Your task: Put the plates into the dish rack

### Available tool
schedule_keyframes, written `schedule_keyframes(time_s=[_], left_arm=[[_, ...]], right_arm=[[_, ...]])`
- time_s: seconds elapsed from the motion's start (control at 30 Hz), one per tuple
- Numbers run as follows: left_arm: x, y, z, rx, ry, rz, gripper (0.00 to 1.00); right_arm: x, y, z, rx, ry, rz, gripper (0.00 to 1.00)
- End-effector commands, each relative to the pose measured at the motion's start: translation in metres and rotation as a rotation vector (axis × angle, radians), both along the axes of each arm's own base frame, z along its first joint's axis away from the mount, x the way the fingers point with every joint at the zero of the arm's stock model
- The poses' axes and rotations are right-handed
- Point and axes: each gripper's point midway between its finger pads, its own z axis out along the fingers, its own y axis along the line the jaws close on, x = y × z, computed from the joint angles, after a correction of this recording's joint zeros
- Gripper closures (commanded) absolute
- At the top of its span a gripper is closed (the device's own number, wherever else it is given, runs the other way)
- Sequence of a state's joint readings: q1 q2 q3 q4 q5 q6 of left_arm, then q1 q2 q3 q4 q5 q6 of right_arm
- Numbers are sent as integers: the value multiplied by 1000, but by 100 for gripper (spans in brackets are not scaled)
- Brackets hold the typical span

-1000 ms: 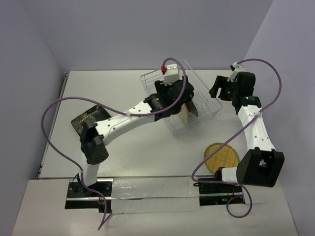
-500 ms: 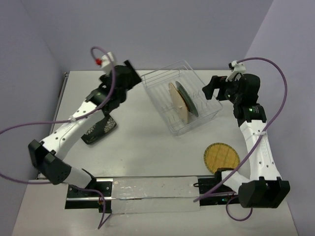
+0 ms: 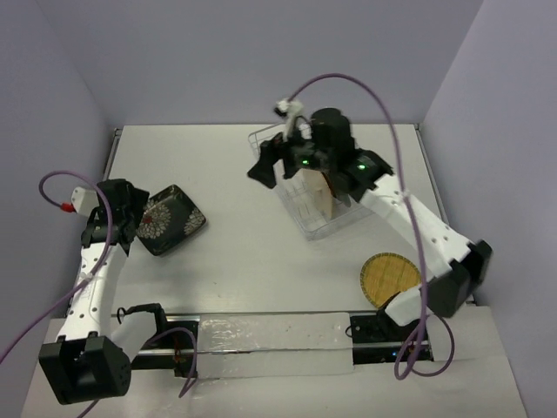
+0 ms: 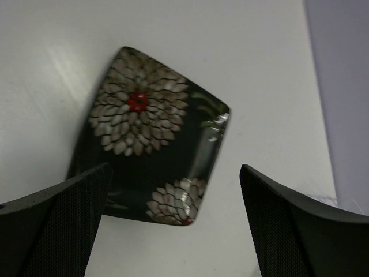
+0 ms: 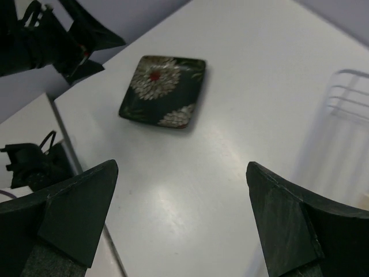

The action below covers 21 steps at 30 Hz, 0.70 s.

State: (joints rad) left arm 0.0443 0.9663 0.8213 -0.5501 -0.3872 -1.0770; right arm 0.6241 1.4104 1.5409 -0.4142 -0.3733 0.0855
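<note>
- Black glossy square plate (image 3: 171,219) with white flowers lies flat on the table (image 3: 244,261) at the left. My left wrist camera shows its red flower centres, which blur in the overhead view.
- Over that plate's edge hangs my left gripper (image 4: 174,171), fingers wide apart with nothing between them.
- Beside the wire rack (image 3: 306,218), my right gripper (image 5: 181,167) is spread just as wide, and it is empty.
- Only the overhead view shows a tan plate (image 3: 324,196) standing upright in the rack, and a round woven plate (image 3: 392,279) lying flat near my right base.
- Open white tabletop lies between the square plate and the rack.
</note>
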Motion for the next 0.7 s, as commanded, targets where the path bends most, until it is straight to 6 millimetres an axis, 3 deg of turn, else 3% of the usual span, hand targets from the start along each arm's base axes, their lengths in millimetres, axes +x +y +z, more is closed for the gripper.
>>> schedule_keyframes(time_s=[0.0,0.1,0.23,0.4,0.67], left_arm=[[-8,10,-29,-87,46,22,1],[-16,15,-55,-112,96,19,1],[-19,14,-83,-163,116,-7,1],[-33,18,-122,-189,194,13,1],[-29,1,-136,-232,119,-73,1]], right_arm=[[-2,55,-37,-64,102,72,0],[1,72,-65,-118,146,82,0],[3,82,-87,-135,200,96,0],[6,83,-97,-152,212,90,0],[11,89,-116,-177,241,96,0]])
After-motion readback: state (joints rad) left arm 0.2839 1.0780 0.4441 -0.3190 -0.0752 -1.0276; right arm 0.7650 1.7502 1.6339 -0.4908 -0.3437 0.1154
